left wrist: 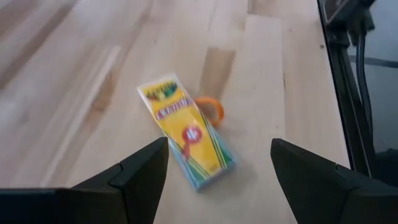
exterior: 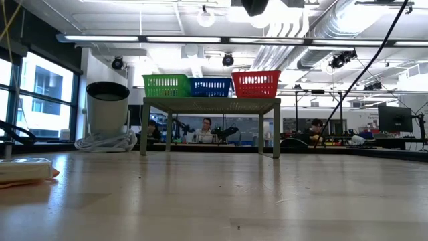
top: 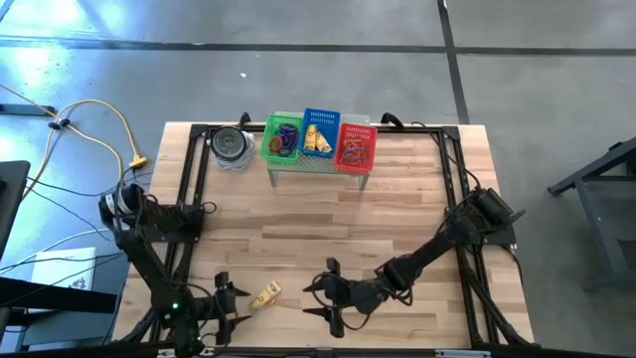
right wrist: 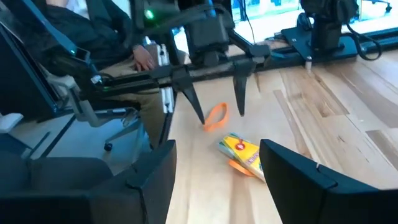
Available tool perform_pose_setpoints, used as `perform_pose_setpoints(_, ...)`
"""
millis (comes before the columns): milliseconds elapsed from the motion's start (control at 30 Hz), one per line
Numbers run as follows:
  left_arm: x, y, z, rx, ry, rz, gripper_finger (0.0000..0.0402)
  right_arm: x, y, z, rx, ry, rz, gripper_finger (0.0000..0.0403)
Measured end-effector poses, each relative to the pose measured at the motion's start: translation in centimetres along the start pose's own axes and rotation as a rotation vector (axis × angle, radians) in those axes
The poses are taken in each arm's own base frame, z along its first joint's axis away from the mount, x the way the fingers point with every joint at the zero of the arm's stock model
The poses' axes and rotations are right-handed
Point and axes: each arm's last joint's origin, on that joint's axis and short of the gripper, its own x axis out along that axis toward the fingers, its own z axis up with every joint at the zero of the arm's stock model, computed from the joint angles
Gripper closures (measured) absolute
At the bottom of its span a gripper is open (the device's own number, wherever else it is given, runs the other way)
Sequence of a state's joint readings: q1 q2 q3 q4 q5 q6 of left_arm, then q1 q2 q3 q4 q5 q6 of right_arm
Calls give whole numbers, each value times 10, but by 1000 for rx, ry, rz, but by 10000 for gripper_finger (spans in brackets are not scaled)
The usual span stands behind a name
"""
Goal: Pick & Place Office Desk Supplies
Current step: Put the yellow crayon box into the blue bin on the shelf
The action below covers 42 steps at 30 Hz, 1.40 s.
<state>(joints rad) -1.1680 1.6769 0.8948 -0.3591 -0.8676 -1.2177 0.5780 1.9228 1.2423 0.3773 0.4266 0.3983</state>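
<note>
Robotics lab in an open industrial hall.
Exposed ceiling ducts (exterior: 294, 27) at upper right, people at monitors (exterior: 394, 119) at centre and right, concrete floor (top: 298, 60) around the framed wooden table (top: 328, 229).

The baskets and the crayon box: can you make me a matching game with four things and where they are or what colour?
Things:
1. green basket
2. red basket
3. crayon box
4. grey tin

Places:
A. lying flat near the table's front edge, between the two grippers
B. on the little stand, at the end nearest the grey tin
C. straight on the table, beside the stand
D. on the little stand, at the end farthest from the grey tin

Pairs: 1-B, 2-D, 3-A, 4-C

The left gripper and right gripper are both open, with the crayon box between them.
</note>
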Motion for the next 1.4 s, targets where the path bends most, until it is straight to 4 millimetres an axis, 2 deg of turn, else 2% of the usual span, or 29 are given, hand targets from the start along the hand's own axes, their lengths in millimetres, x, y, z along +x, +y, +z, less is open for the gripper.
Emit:
perform_pose_setpoints(233, 10, -7, -21, 19, 9, -6, 126, -3, 6, -2, -1, -11, 1, 184)
perform_pose_setpoints(533, 23, -10, -34, 7, 15, 3, 126, -2, 4, -1, -1, -13, -5, 184)
perform_pose_setpoints(800, 24, -9, -33, -3, -18, 17, 126, 0, 0, 1, 2, -15, -13, 184)
perform_pose_setpoints(967, 30, -7, -28, -186, -55, 41, 126, 0, 1, 1, 1, -13, -10, 184)
perform_pose_setpoints(1033, 32, -6, -26, -210, -50, 43, 126, 0, 1, 1, 4, -13, -10, 184)
perform_pose_setpoints(1400, 40, -5, -21, -207, 5, 41, 126, 0, 0, 0, 22, -3, -14, 184)
